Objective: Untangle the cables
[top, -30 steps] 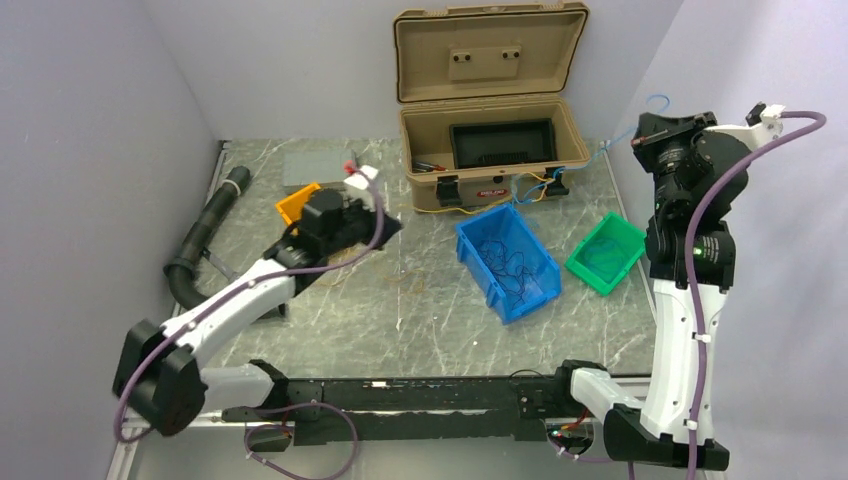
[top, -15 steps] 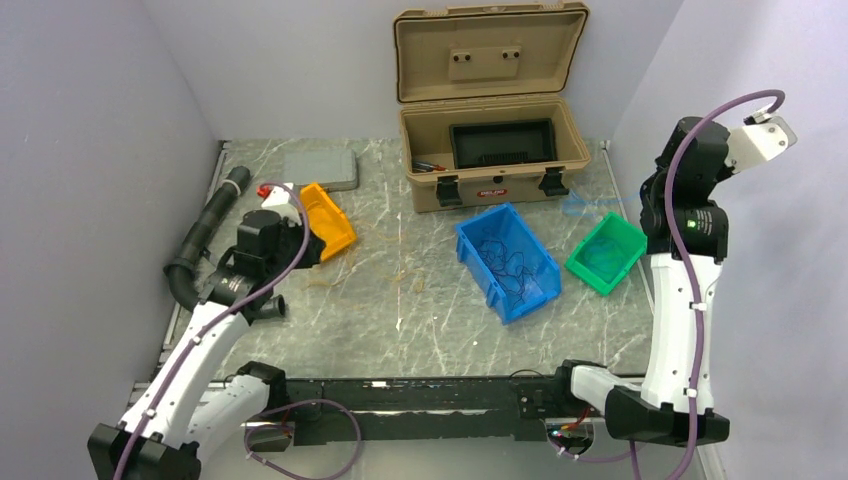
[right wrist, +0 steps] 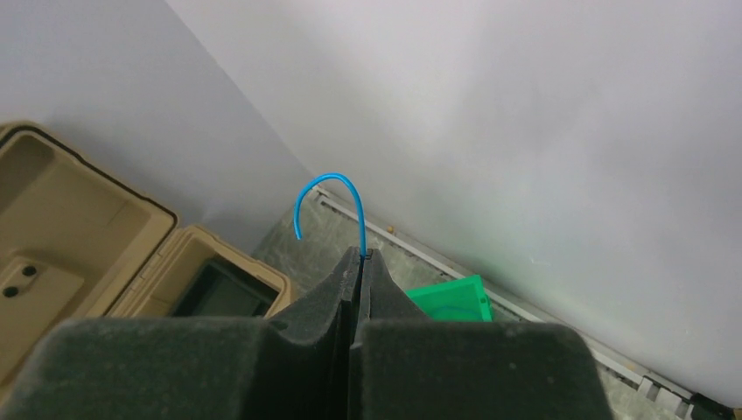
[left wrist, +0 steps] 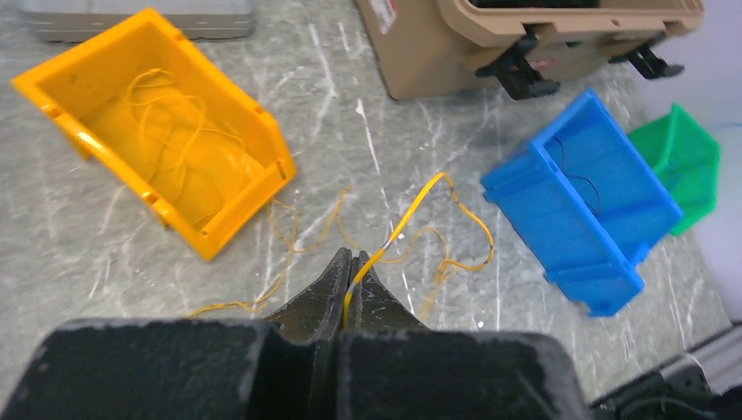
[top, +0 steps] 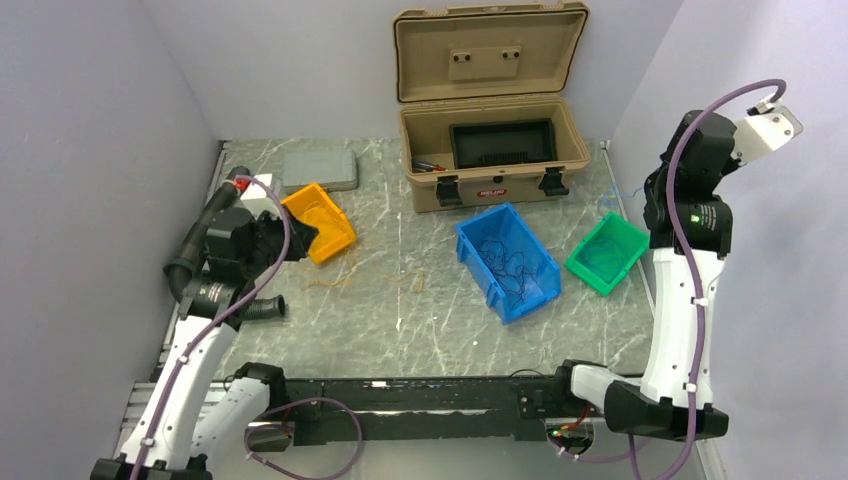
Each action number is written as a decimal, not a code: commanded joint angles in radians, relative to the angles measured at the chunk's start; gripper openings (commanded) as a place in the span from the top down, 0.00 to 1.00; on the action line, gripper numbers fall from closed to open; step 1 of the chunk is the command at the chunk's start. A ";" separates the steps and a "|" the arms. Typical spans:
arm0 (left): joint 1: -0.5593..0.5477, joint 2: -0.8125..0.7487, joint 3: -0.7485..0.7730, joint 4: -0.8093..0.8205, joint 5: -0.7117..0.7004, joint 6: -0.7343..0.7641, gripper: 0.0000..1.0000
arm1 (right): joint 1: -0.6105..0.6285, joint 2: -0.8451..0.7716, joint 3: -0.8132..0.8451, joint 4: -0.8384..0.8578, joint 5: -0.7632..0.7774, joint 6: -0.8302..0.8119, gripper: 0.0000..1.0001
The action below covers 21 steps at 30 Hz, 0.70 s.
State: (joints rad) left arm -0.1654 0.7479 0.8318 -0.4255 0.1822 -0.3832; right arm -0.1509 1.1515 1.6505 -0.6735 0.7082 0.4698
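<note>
My left gripper (left wrist: 350, 259) is shut on an orange-yellow wire (left wrist: 411, 210) that loops out over the marble table toward the blue bin (left wrist: 582, 197). More yellow wire lies on the table (top: 330, 283) and inside the orange bin (left wrist: 166, 122). In the top view the left gripper (top: 305, 240) sits beside the orange bin (top: 320, 220). My right gripper (right wrist: 360, 255) is raised high at the right wall (top: 675, 160), shut on a thin blue wire (right wrist: 328, 179) that curls above the fingertips. Dark wires lie in the blue bin (top: 507, 262).
An open tan case (top: 490, 150) stands at the back. A green bin (top: 604, 252) with blue wire sits at the right. A grey box (top: 320, 170) and a black corrugated hose (top: 205, 235) are at the left. The walls are close on both sides.
My left gripper has pulled back to the left past the orange bin with the yellow wire. My right gripper has swung down and right with the blue wire. The tangle at the case front is gone.
</note>
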 commanded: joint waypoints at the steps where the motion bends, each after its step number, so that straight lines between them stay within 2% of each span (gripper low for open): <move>1: -0.009 0.043 0.081 0.013 0.176 0.067 1.00 | -0.006 0.037 -0.005 0.003 -0.038 -0.053 1.00; 10: -0.013 0.017 0.121 -0.053 0.214 0.133 1.00 | -0.005 0.100 0.145 -0.035 -0.008 -0.093 1.00; 21: -0.020 0.031 0.154 -0.061 0.275 0.117 1.00 | -0.010 0.114 0.137 -0.002 0.069 -0.146 1.00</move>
State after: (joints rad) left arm -0.1768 0.7712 0.9226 -0.4915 0.4141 -0.2745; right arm -0.1524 1.2663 1.7729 -0.7105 0.7296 0.3645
